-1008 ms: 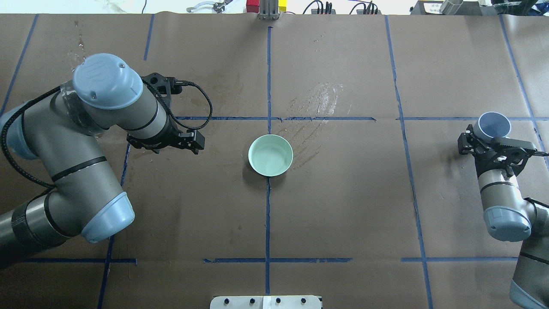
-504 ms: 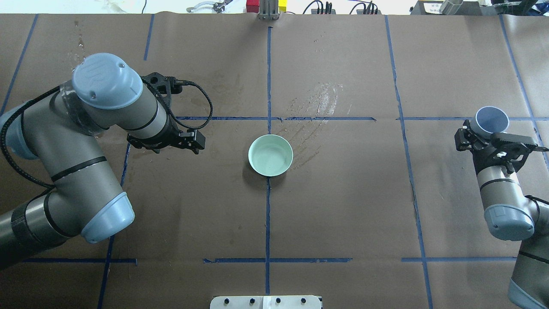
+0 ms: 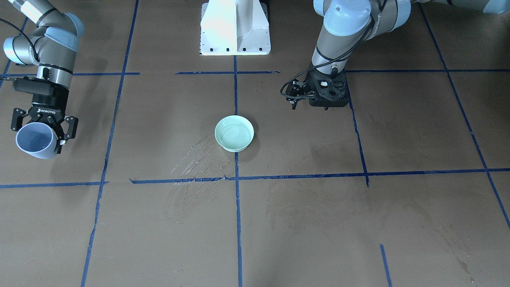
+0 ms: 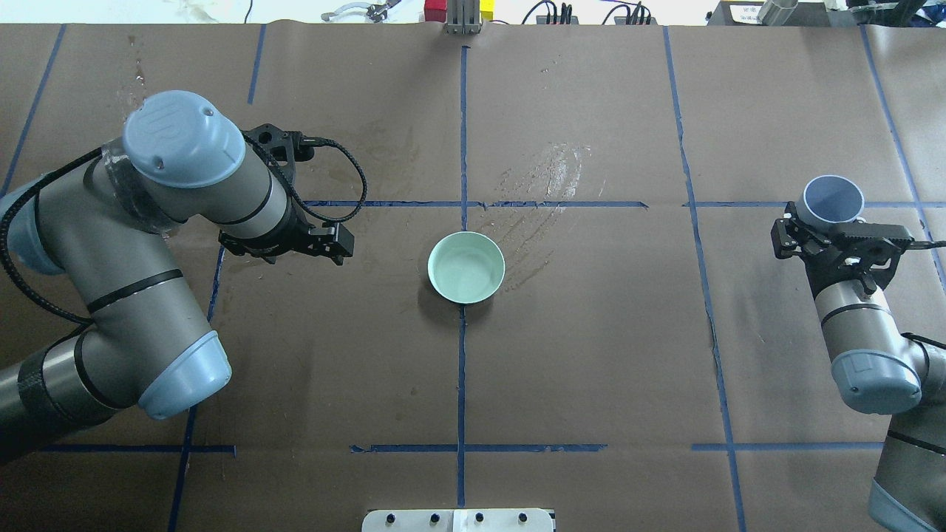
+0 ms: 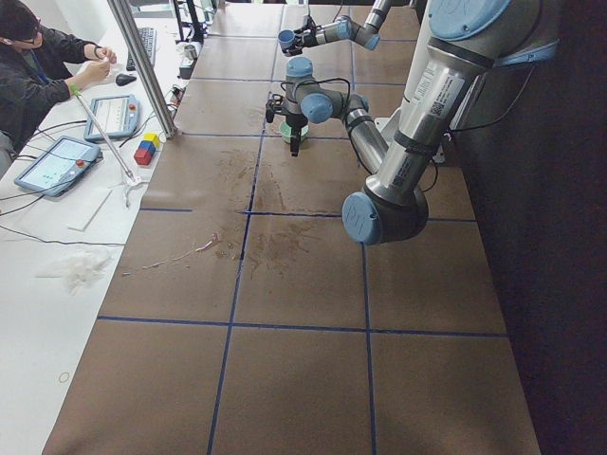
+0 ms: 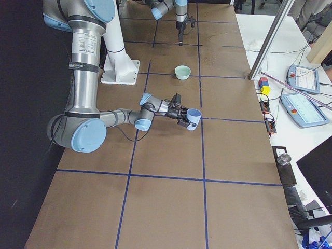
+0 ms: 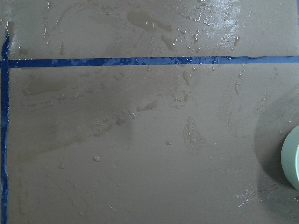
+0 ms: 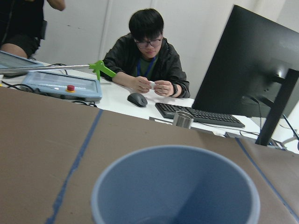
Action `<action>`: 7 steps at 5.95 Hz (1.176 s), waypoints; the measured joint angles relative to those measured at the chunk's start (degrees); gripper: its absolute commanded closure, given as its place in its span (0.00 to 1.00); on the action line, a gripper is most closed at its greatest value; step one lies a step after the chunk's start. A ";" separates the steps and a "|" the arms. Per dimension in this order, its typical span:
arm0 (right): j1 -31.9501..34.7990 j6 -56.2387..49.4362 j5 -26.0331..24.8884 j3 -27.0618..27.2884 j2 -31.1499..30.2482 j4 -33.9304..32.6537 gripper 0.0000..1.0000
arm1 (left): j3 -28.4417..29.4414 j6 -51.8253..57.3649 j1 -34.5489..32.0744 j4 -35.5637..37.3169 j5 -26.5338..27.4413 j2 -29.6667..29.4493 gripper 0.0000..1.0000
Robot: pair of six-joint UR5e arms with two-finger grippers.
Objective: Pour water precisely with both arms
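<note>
A blue-grey cup (image 4: pixel 834 198) is held off the table at the right side, with my right gripper (image 4: pixel 832 224) shut on it. The front view shows the same cup (image 3: pixel 36 140) with its mouth open to the camera, gripped by the right gripper (image 3: pixel 42 124). In the right wrist view the cup (image 8: pixel 175 191) fills the bottom, and its floor is hidden. A mint-green bowl (image 4: pixel 466 267) stands at the table's centre with faint glossy water (image 3: pixel 234 132) inside. My left gripper (image 3: pixel 323 95) points down left of the bowl; its fingers are open.
Wet streaks (image 4: pixel 550 174) lie on the brown paper beyond the bowl. The white pedestal (image 3: pixel 235 28) stands at the robot's side. A person (image 8: pixel 147 51) sits at a white desk beyond the far edge, with a keyboard (image 8: pixel 201 114), tablets and a metal pole (image 6: pixel 270 41).
My right gripper has carried the cup toward the table's centre line and slightly away from the robot. The left arm and the bowl have not moved.
</note>
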 measured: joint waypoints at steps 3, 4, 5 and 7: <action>-0.51 -15.57 1.77 0.57 9.75 0.45 1.00 | -0.11 0.00 -0.03 0.00 0.00 0.04 0.00; -1.32 -18.56 1.88 0.52 12.65 -1.35 1.00 | -0.09 0.00 -0.04 0.00 0.00 0.02 0.00; -2.76 -20.45 0.70 0.44 16.31 -5.42 1.00 | -0.08 0.02 -0.03 0.00 0.00 0.00 0.00; -6.77 -24.01 -4.29 0.13 25.21 -16.55 1.00 | -0.08 0.08 0.01 -0.02 0.00 0.04 0.00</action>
